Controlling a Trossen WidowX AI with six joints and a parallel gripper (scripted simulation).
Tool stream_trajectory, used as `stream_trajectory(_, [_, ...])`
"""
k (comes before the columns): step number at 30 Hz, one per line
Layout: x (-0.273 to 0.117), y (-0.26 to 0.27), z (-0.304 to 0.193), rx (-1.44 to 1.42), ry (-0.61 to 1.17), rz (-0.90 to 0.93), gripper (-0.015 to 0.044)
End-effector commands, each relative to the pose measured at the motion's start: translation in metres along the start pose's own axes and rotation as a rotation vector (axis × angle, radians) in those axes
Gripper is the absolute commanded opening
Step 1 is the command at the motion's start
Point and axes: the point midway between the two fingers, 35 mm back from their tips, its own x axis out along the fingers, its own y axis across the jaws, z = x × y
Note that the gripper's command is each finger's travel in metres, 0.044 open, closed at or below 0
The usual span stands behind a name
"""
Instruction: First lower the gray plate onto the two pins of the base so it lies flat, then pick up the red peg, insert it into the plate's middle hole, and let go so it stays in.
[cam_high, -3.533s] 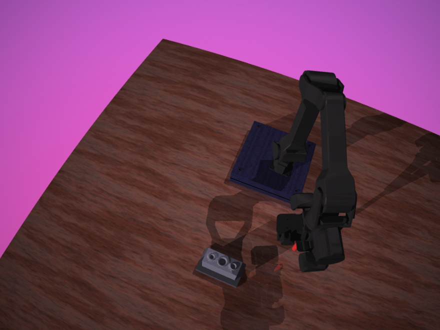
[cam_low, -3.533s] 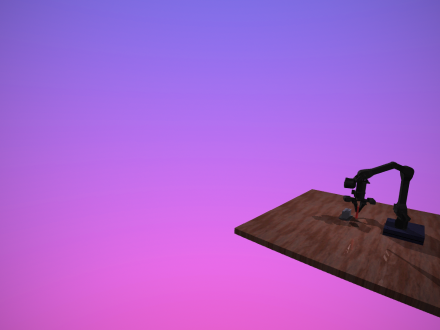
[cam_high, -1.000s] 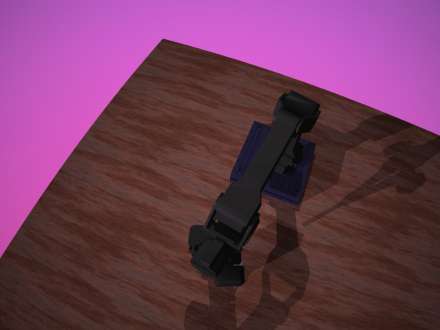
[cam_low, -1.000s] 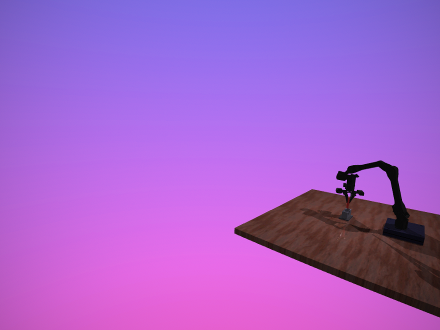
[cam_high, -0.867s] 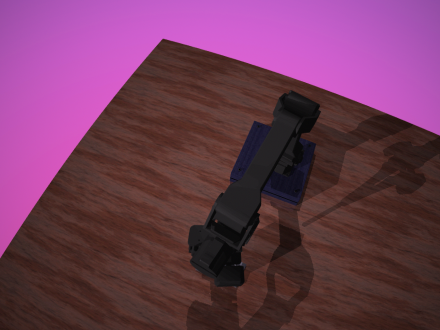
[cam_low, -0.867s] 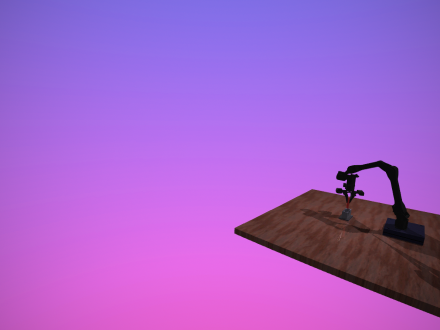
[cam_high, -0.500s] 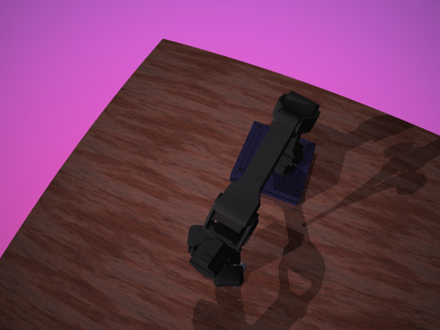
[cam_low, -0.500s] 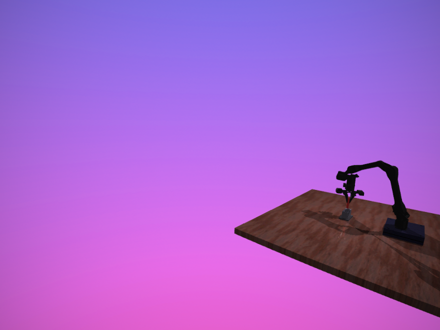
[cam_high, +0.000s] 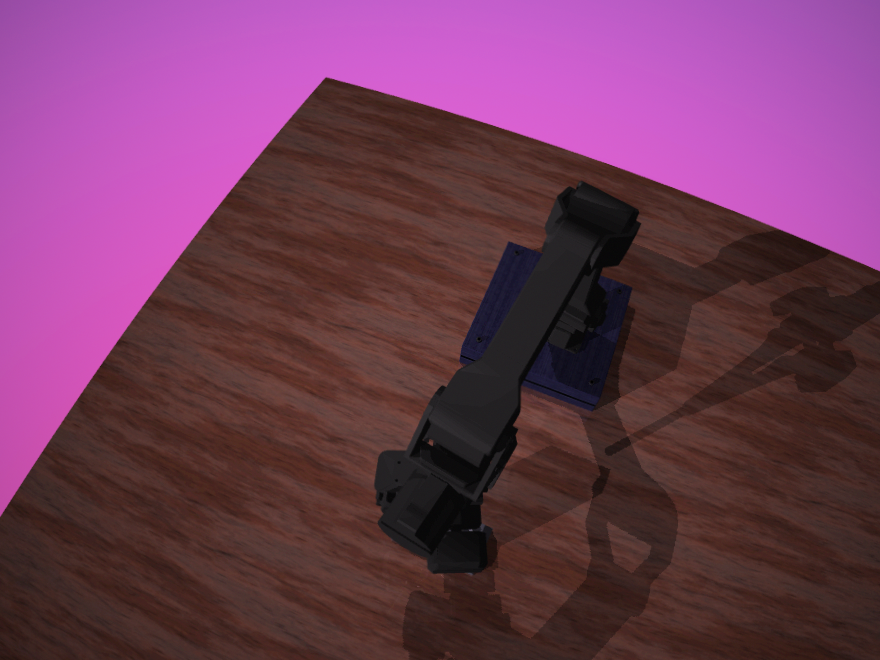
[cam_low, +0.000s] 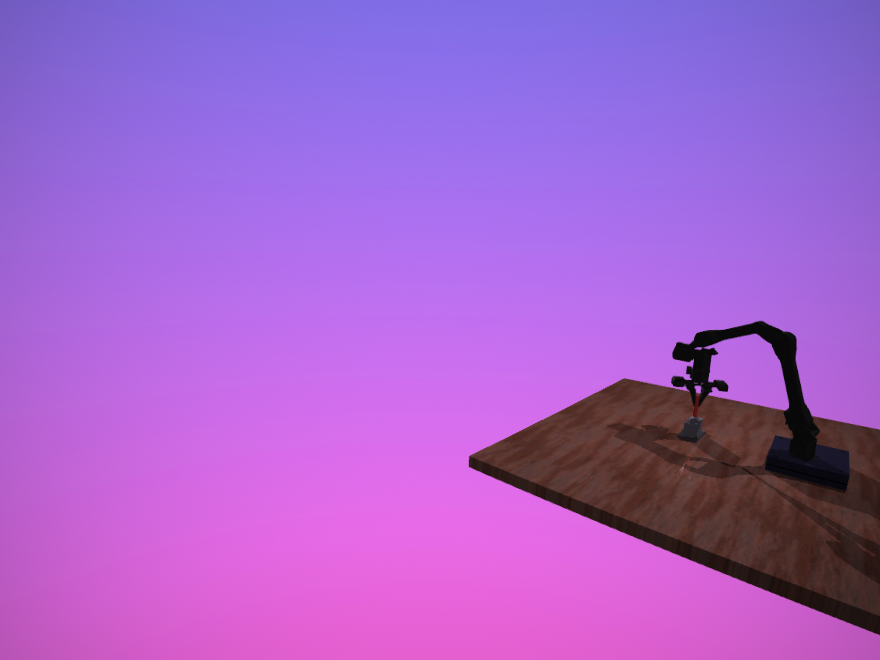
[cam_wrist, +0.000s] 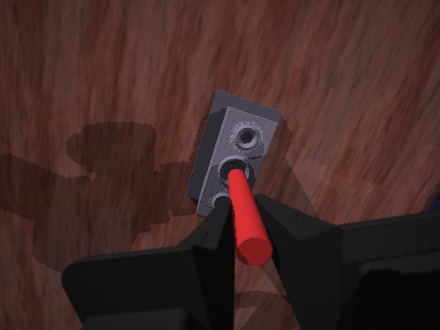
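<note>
My gripper (cam_low: 697, 402) (cam_wrist: 243, 203) is shut on the red peg (cam_low: 697, 407) (cam_wrist: 246, 215) and holds it roughly upright above the gray block. In the wrist view the peg's lower end overlaps the near part of the plate's middle hole; its rounded end still shows, and I cannot tell whether it touches the rim. The gray plate (cam_wrist: 222, 150) appears flat on the darker base (cam_wrist: 245, 106), with no pin in the far outer hole. The near outer hole is partly behind a fingertip. In the top view the arm hides the peg and plate.
The dark blue mount (cam_high: 490, 305) (cam_low: 817, 472) of the arm stands on the wooden table (cam_high: 284, 248) (cam_low: 568, 468). The arm (cam_high: 533, 312) (cam_low: 789, 362) reaches from it over to the gray block. Arm shadows fall across the wood around the block.
</note>
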Motion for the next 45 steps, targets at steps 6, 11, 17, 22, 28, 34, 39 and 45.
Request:
stream_trajectory(6, [0.0, 0.0, 0.0, 0.0, 0.0, 0.0, 0.0])
stream_trajectory(11, [0.005, 0.0, 0.0, -0.001, 0.0, -0.001, 0.0])
stream_trajectory(17, [0.014, -0.001, 0.0, -0.002, 0.0, -0.003, 0.0])
stream_trajectory(22, [0.019, -0.001, 0.0, -0.003, 0.0, -0.005, 0.0])
stream_trajectory(28, [0.015, -0.001, 0.0, 0.0, -0.001, 0.001, 0.0])
stream_trajectory(34, [0.015, -0.001, 0.0, 0.0, -0.001, 0.001, 0.0])
stream_trajectory(39, [0.017, 0.0, 0.0, 0.0, -0.001, 0.001, 0.0])
stream_trajectory(45, [0.018, 0.0, -0.001, 0.0, -0.001, 0.002, 0.0])
